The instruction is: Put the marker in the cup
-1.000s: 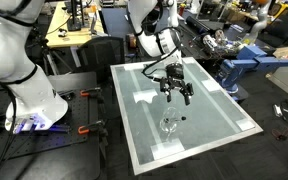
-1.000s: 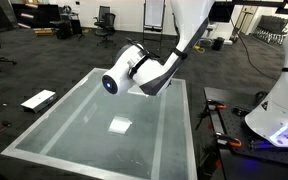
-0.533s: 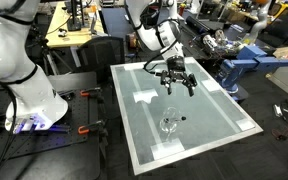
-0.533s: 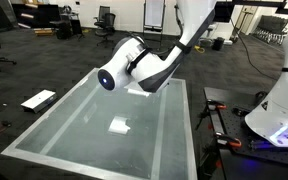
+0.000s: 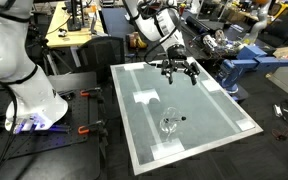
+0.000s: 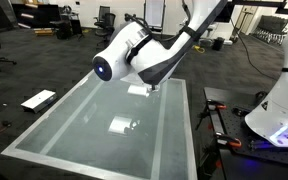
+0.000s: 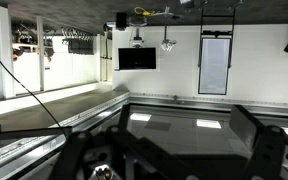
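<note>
The clear cup point(image 5: 169, 125) stands on the glass-topped table point(image 5: 224, 110) near its front edge. A small dark piece, seemingly the marker's end point(image 5: 182, 118), shows at the cup's rim; the rest of the marker I cannot make out. My gripper point(image 5: 179, 72) hangs high above the table's far part, well away from the cup, open and empty. In the wrist view its two dark fingers stand wide apart over bare tabletop point(image 7: 174, 125). In an exterior view the arm point(image 6: 134, 60) hides the gripper, and the cup shows only as a pale glint point(image 6: 122, 125).
The table has a raised pale frame point(image 5: 124, 120). A white robot base point(image 5: 29, 100) and red clamps point(image 5: 84, 128) stand on a dark bench beside it. Desks and equipment point(image 5: 234, 45) crowd the space behind the table. A flat pale board point(image 6: 39, 100) lies on the floor.
My gripper has risen and moved from just above the cup toward the table's far side, staying open. The cup and the dark piece at its rim have not moved.
</note>
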Robot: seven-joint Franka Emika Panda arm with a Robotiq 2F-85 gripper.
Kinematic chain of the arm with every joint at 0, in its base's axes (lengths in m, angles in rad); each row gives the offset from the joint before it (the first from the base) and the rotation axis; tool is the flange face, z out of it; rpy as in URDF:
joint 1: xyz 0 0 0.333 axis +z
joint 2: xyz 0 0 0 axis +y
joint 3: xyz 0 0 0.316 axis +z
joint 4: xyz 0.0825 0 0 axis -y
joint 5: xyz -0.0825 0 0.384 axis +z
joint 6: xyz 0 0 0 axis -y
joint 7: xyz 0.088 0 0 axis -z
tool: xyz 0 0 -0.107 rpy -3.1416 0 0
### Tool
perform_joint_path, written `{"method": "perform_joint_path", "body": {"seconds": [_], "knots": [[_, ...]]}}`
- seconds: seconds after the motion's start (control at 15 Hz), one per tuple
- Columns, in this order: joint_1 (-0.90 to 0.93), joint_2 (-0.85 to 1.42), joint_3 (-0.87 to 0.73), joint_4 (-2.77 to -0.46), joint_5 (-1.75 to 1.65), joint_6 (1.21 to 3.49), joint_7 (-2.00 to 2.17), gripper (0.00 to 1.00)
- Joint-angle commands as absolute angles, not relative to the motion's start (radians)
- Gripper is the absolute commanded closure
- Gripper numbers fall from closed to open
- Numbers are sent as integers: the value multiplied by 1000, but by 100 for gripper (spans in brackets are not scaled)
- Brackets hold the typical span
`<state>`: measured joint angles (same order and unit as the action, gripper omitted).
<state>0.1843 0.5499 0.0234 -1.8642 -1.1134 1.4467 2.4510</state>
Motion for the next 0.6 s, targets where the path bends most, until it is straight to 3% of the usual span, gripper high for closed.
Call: {"method": "perform_joint_path", "body": {"seconds": [0.0, 0.53], "knots": [[173, 543, 40, -1867, -1117, 1440, 2453, 0], [172, 549, 42, -1868, -1117, 1440, 2452, 0]]}}
